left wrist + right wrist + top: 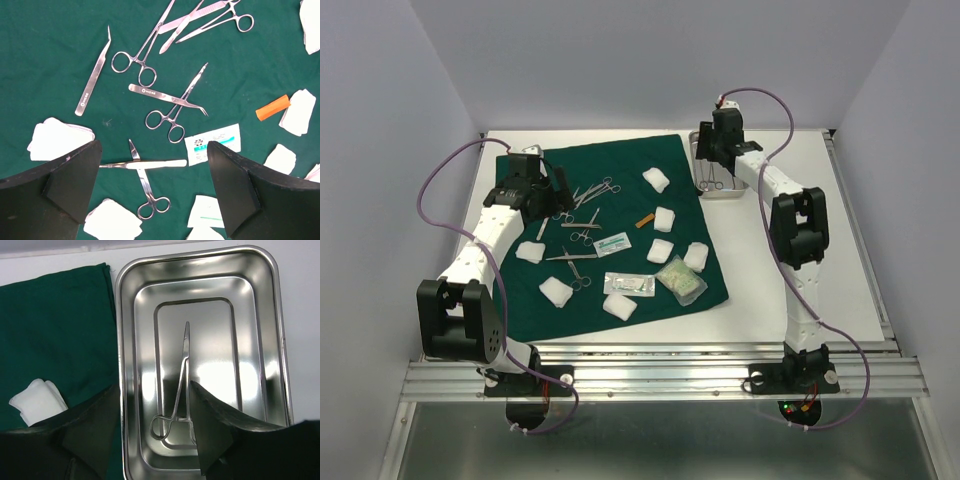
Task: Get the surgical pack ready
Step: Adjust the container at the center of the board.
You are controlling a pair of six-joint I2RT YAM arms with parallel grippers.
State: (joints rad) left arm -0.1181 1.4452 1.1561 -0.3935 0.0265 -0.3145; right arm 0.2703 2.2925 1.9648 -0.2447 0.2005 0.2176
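Forceps are judged stiff, slippery, best gripped across the shanks; left gripper and right gripper are held wide.

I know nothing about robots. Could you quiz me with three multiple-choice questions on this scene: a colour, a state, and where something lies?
1. What colour is the cloth drape? A blue; B dark green; C white.
2. How do the jaws of the left arm stand? A wide open, empty; B shut tight; C closed on a tool.
3. Where do the lone forceps in the right wrist view lie? A on the drape; B in the steel tray; C in the left arm's jaws.
Answers: 1 B, the overhead view shows green cloth. 2 A, its wrist view shows them far apart, gripping nothing. 3 B, they rest on the tray's floor.
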